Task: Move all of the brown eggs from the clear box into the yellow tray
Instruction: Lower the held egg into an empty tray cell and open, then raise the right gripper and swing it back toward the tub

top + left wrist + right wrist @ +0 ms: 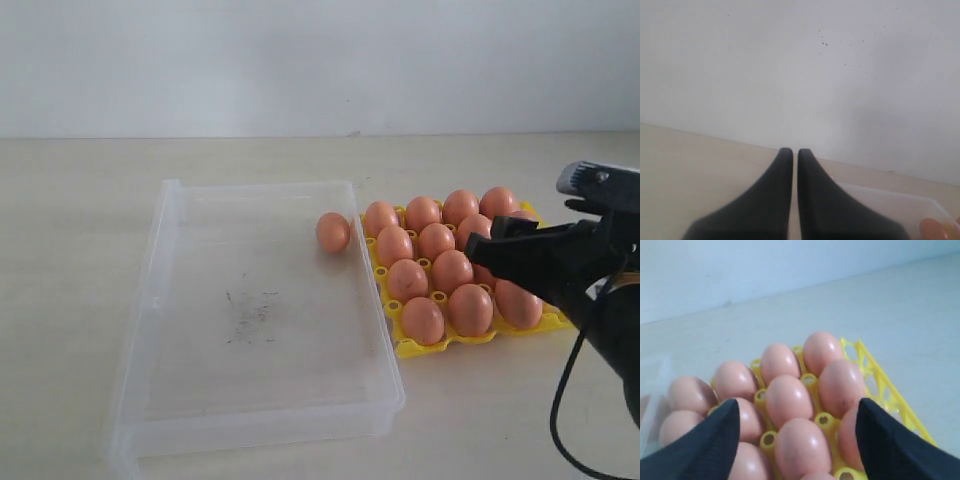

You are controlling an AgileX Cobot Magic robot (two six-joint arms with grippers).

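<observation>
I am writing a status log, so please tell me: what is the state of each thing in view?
Clear shallow plastic box: open, one egg left inside.
Single brown oval egg: lying in the box, against the wall beside the tray.
Bright yellow plastic egg tray: holds many brown eggs.
Left gripper: shut, holding nothing.
Right gripper: open, holding nothing, close to the tray.

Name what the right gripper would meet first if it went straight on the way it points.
Probably the brown eggs in the yellow tray, framed by the open right gripper; depth is unclear.
</observation>
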